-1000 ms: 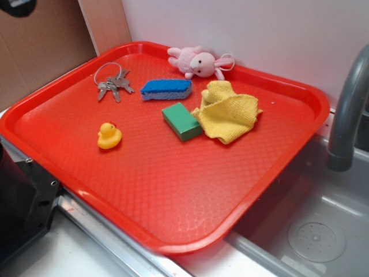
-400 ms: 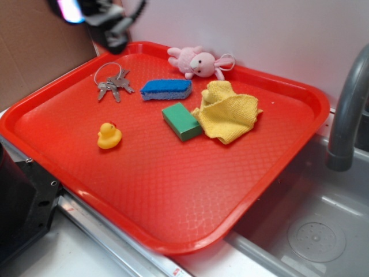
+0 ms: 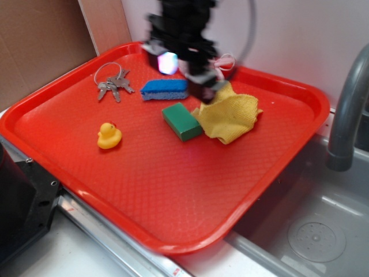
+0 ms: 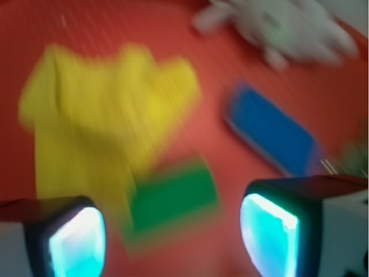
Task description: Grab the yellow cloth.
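1. Since the earlier frame, end effector (image 3: 202, 86) has travelled from the tray's far-left corner to above the yellow cloth (image 3: 229, 117); fingers (image 4: 75, 239) spread apart, empty.
2. Cloth lies crumpled on red tray (image 3: 173, 196), touching green block (image 3: 181, 121).
3. Blue sponge (image 3: 165, 89) behind.

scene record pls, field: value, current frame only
surface: red tray
target: yellow cloth, crumpled, back right of tray, touching green block
gripper: open, empty, above the tray near cloth and block; motion-blurred
other items: blue sponge, keys, rubber duck, pink plush bunny largely hidden by the arm in the exterior view
off tray: faucet, sink
contact with cloth: none visible
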Motion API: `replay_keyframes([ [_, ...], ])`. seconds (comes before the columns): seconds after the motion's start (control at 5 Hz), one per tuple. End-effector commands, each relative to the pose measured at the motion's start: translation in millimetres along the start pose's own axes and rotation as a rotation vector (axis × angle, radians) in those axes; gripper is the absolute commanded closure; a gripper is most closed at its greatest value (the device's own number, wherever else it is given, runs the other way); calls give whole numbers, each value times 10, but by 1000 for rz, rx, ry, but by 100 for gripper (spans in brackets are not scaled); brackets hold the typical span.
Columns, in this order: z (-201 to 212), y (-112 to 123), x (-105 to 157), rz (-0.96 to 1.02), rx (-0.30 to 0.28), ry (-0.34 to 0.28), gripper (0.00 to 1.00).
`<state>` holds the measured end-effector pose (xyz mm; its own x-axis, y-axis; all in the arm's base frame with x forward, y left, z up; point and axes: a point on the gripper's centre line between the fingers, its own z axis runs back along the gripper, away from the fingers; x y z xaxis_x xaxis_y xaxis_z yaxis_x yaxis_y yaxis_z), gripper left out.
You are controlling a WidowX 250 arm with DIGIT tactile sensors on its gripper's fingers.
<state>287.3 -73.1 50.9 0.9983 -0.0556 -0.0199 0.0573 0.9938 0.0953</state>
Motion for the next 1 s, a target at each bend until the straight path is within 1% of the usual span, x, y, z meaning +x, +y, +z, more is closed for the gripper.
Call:
replay_keyframes([
  [0.0, -205, -110, 469, -77, -57, 2, 87],
  [0.2, -245, -154, 423, -80, -48, 3, 100],
  [0.4, -224, -155, 342, -73, -61, 1, 100],
  [0.6, -48, -40, 251, -35, -51, 25, 100],
  [0.8, 374, 143, 85, 54, -12, -19, 100],
])
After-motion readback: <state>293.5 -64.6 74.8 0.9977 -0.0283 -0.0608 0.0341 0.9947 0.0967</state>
